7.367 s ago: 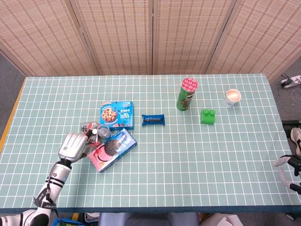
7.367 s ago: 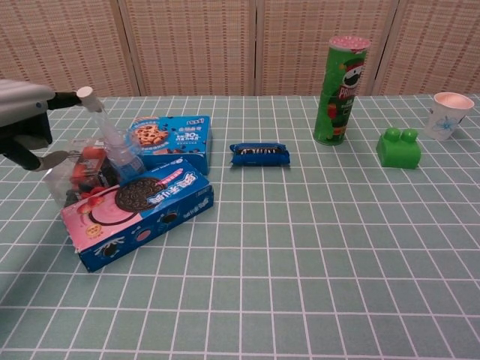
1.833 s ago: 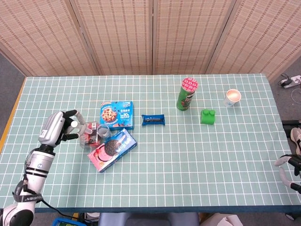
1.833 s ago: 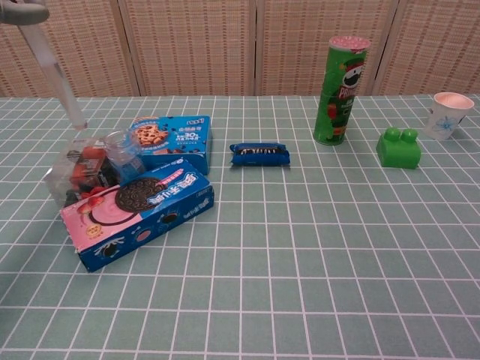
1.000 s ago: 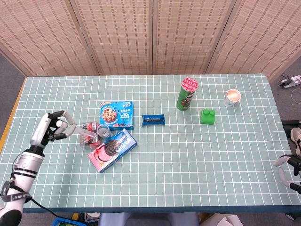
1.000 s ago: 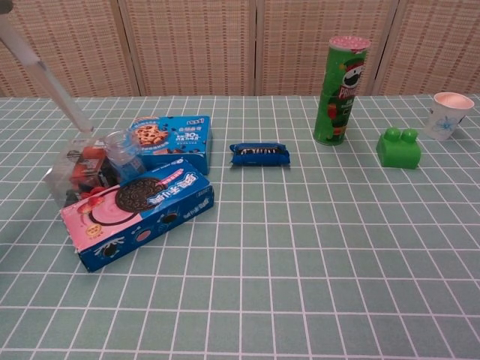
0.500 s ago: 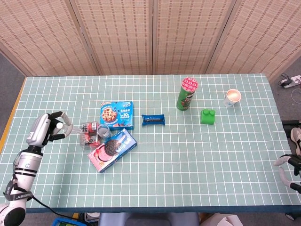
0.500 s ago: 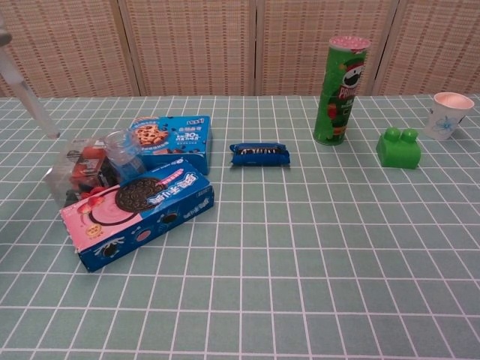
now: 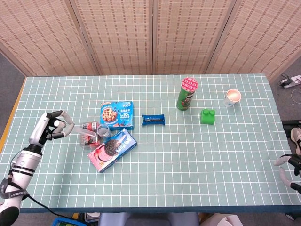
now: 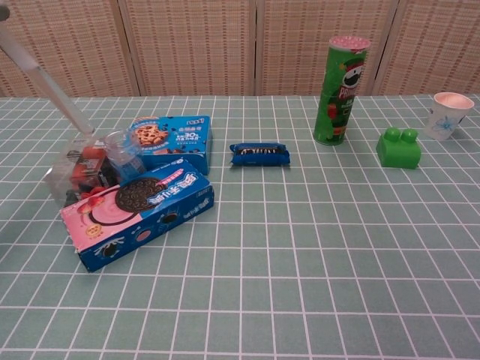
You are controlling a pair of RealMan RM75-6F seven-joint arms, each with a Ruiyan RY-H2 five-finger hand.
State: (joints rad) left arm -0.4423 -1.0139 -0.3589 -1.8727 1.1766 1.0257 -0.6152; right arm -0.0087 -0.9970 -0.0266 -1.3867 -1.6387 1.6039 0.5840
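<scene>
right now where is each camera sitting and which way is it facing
Head view: high above the near table edge, looking down over the table; the left hand holding a clear tube and the right hand at the right edge show.
Chest view: low at the near edge, looking level across the table toward the screens; only the clear tube shows, no hand.
Both share the Oreo box, Pringles can and green block.

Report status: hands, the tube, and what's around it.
Left hand holds the clear tube. Its tip is at the clear snack bag, beside the Oreo box. Right hand off the table's right edge.
</scene>
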